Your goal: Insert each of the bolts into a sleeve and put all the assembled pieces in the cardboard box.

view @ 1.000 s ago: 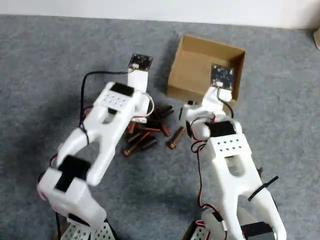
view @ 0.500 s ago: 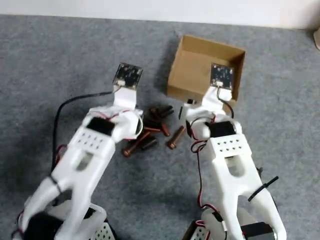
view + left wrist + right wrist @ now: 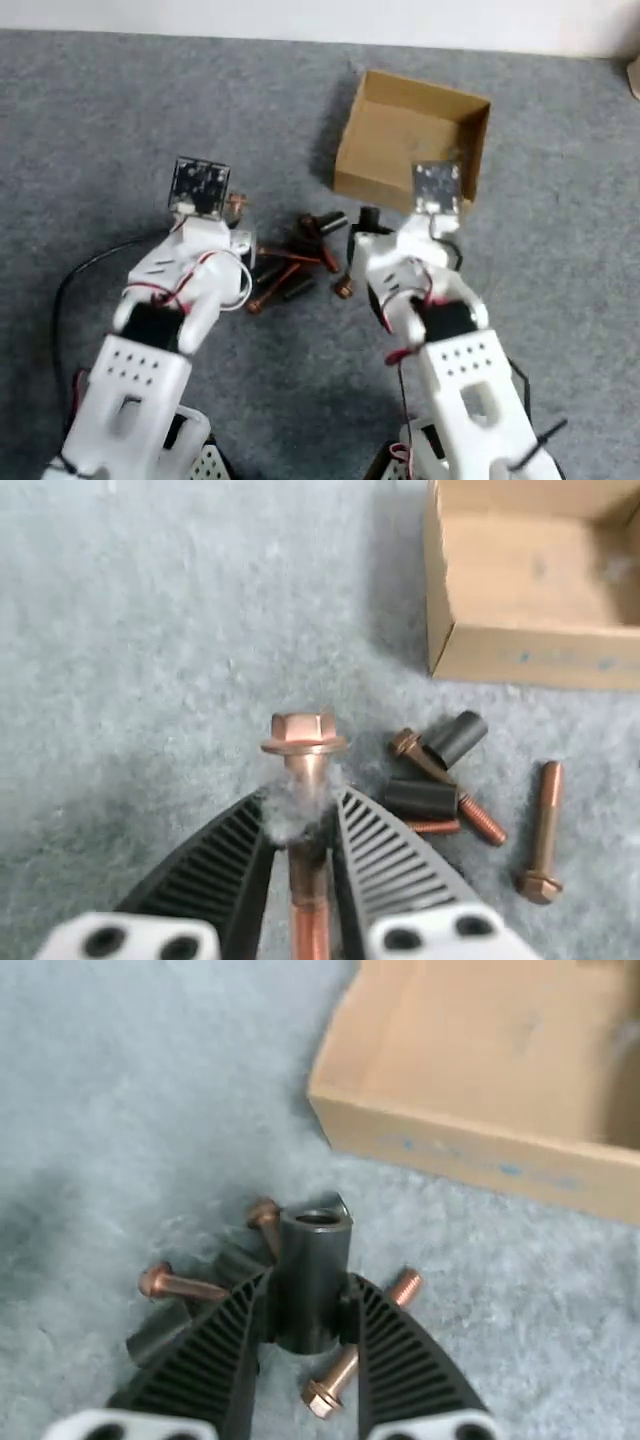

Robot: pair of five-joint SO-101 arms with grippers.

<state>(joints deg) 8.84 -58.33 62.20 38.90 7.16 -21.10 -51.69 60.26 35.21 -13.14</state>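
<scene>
The left gripper (image 3: pixel 303 820) is shut tight on the shank of a copper bolt (image 3: pixel 305 742). The bolt's hex head sticks out past the fingertips, above the grey carpet (image 3: pixel 150 630). The right gripper (image 3: pixel 310 1310) is clamped round a black sleeve (image 3: pixel 316 1250), whose open end points away from the wrist, beyond the fingertips.

From above, the left arm (image 3: pixel 150 330) stretches forward and angles slightly right, its wrist just left of the pile (image 3: pixel 295 265) of loose bolts and sleeves. The right arm (image 3: pixel 440 340) reaches straight forward, its wrist right of the pile and just before the near wall of the box (image 3: pixel 365 185). The box stands open beyond the pile, well apart from the left gripper.
</scene>
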